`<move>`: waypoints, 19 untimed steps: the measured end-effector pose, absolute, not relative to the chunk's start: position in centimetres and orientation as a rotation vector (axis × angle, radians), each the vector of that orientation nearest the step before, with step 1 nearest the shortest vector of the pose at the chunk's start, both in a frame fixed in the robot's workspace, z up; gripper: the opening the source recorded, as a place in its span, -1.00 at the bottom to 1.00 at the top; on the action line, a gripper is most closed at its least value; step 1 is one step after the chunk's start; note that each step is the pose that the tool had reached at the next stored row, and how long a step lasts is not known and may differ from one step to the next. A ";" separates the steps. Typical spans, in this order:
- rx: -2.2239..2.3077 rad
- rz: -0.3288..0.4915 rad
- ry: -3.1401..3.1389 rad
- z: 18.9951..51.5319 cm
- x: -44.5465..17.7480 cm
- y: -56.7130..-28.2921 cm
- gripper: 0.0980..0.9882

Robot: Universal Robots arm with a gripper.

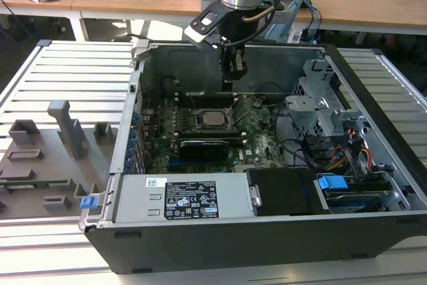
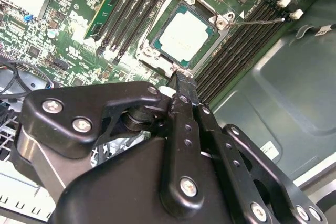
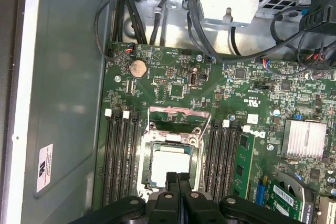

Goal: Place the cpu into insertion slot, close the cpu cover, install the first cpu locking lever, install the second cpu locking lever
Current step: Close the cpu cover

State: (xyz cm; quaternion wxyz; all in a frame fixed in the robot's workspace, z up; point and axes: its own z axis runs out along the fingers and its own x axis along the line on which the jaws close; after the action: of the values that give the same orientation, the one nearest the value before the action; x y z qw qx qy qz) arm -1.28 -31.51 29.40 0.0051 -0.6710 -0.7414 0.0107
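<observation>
The cpu [image 2: 186, 34] lies flat in the insertion slot [image 2: 149, 51] on the green board, its silver top showing. In the first wrist view the cpu [image 3: 170, 162] sits just beyond my gripper [image 3: 177, 177]. The cpu cover [image 3: 177, 109] stands tilted up at the slot's far side. A thin locking lever [image 2: 257, 21] sticks out from one socket corner. My gripper [image 2: 177, 77] is shut with nothing in it, its tip well above the slot's edge. In the exterior view my gripper [image 1: 234, 75] hangs above the cpu [image 1: 213, 119].
The open computer case [image 1: 127, 131] walls the board in. Memory slots [image 3: 119, 156] flank the socket on both sides. Black cables [image 3: 157, 19] and a drive cage [image 1: 313, 98] lie nearby. A long black card [image 1: 207, 146] sits in front of the socket.
</observation>
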 end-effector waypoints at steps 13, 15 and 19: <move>-2.105 0.043 -2.325 29.4 1.6 -31.5 -0.98; -2.105 0.043 -2.326 29.4 2.1 -31.5 -0.98; -2.106 0.047 -2.327 29.4 3.5 -31.5 -0.98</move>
State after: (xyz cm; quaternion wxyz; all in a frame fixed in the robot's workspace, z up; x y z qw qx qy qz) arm 3.48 -31.49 29.40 0.0014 -0.6710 -0.7413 0.0149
